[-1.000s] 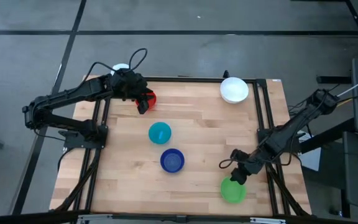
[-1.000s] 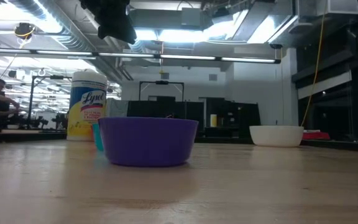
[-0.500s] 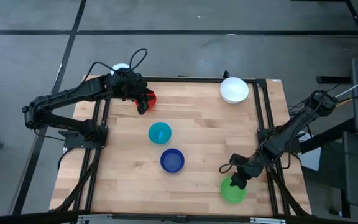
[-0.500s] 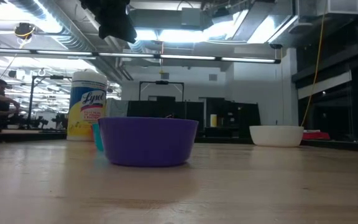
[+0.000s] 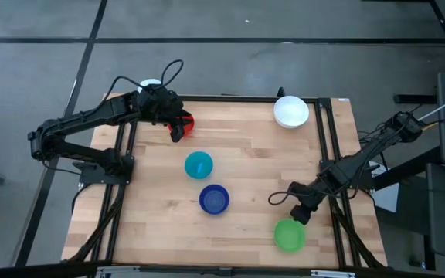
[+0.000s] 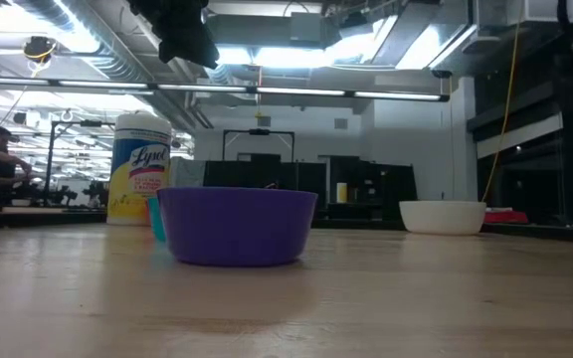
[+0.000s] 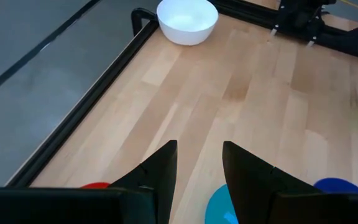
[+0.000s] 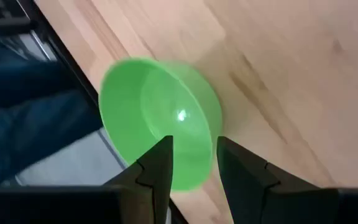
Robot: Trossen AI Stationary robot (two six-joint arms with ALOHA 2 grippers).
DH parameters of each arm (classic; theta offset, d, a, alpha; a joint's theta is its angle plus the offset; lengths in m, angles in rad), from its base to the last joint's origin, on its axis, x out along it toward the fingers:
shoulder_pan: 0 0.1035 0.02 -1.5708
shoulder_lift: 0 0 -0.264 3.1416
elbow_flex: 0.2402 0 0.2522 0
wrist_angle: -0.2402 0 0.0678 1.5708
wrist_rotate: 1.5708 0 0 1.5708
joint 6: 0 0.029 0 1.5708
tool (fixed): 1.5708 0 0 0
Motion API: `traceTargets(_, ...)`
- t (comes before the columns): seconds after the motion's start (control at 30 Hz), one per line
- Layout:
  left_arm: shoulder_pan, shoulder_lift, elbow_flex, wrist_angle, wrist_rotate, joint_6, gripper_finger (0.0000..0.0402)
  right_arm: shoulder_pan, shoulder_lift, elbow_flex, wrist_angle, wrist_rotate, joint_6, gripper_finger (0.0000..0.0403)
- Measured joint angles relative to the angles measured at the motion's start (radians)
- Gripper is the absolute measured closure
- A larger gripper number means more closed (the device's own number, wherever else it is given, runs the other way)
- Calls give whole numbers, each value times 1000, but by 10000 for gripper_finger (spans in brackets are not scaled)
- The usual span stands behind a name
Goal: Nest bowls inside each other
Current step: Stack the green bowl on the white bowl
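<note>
Wooden table bearing white bowl, red bowl, teal bowl, blue bowl, green bowl.

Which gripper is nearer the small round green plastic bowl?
The right gripper is just above the small round green plastic bowl, not touching; the left gripper is across the table by the red bowl.

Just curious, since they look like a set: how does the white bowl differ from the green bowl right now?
The white bowl sits at the table's far right corner with no arm near it; the green bowl sits at the near right edge, with the right gripper hovering just beside it. They differ in colour: one white, the other bright green. Both are small, round, upright and empty.
</note>
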Motion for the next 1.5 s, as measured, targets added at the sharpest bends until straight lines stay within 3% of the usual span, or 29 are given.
traceTargets(0.73,0,0,0,0,-5,20,276,3,55,0,15,22,6,275)
traceTargets(1.3,0,1,0,-1,-3,21,276,3,253,0,207,40,1,276)
traceTargets(1.4,0,1,0,-1,-2,22,276,3,306,0,246,30,14,297)
traceTargets(1.5,0,1,0,-1,-2,23,276,3,357,0,312,45,12,372)
